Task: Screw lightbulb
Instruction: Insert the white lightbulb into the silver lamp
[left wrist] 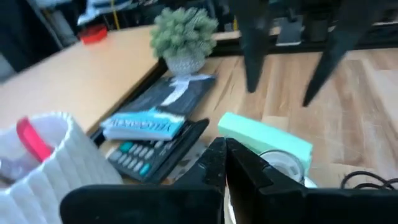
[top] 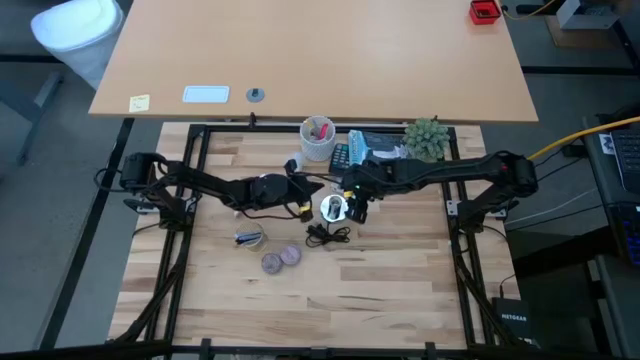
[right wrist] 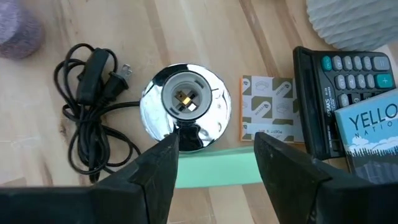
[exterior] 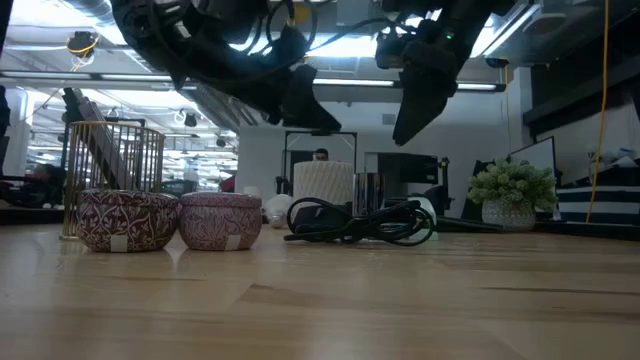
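Butcher-block wooden table (top: 400, 290), pale planks, matte. The round chrome lamp socket (right wrist: 186, 106) sat mid-table: mirror-polished dish, white ceramic throat, brass contact inside, nothing screwed in. Its black rubbery cord (right wrist: 93, 106) was loosely coiled beside it, with an inline switch and a two-prong plug.

The small white rounded lightbulb (exterior: 277, 208) was, as far as I could tell, lying on the wood just beside the white ribbed cup (top: 318, 140), behind the left arm and apart from the socket. It read as a smooth pale blob; I couldn't make out the base. No gripper touched it.

The right gripper (right wrist: 216, 146) hovered directly above the socket, fingers partly open, narrower than the chrome dish, and holding nothing. The left gripper (left wrist: 224, 155) hung in the air near the socket's left side, with its dark fingers pressed together at the tips and nothing visibly between them.

Containers:
- The ribbed cup held pens, one of them pink.
- The two round purple patterned tins (exterior: 165, 220) stood touching, lids on, near the middle of the table.
- The gold wire basket (exterior: 110, 150) was behind them. Something leaned inside it, but I couldn't identify it.

Clutter by the socket:
- A flat mint-green block (right wrist: 214, 168) lay just beside it.
- A printed square card (right wrist: 270, 109) lay flat.
- A black calculator (right wrist: 342, 74) with teal keys sat under a glossy blue-covered book (right wrist: 373, 130).
- A spiky green potted plant (top: 428, 140) sat at the back.
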`<state>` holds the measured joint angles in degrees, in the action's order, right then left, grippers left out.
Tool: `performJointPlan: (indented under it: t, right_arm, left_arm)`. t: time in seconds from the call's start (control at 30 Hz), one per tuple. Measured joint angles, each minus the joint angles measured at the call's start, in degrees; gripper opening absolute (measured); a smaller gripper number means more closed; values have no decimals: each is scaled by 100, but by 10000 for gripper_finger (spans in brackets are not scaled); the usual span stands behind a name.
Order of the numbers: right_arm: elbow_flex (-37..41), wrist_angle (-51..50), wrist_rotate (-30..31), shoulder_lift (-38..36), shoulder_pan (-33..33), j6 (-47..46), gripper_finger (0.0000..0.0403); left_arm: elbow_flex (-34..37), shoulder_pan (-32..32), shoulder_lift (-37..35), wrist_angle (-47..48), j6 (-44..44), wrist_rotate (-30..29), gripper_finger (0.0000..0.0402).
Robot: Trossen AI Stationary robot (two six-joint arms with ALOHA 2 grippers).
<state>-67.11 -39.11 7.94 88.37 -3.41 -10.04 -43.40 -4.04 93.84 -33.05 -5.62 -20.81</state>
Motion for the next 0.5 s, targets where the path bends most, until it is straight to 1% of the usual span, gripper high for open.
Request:
performJointPlan:
  t: [0.13,0.23,0.33,0.5]
  right_arm:
    - [0,18,67,16,-9,-23,216]
    - [0,41,344,65,-10,-27,216]
    - [0,69,615,193,-14,-24,216]
    - [-11,147,727,590,-14,-40,216]
  left_arm:
    - [-17,-218,0,269,500,79,2]
    - [-19,-337,-9,412,724,100,10]
    - [-8,-421,-9,463,968,96,43]
    - [11,-523,-2,660,1748,22,124]
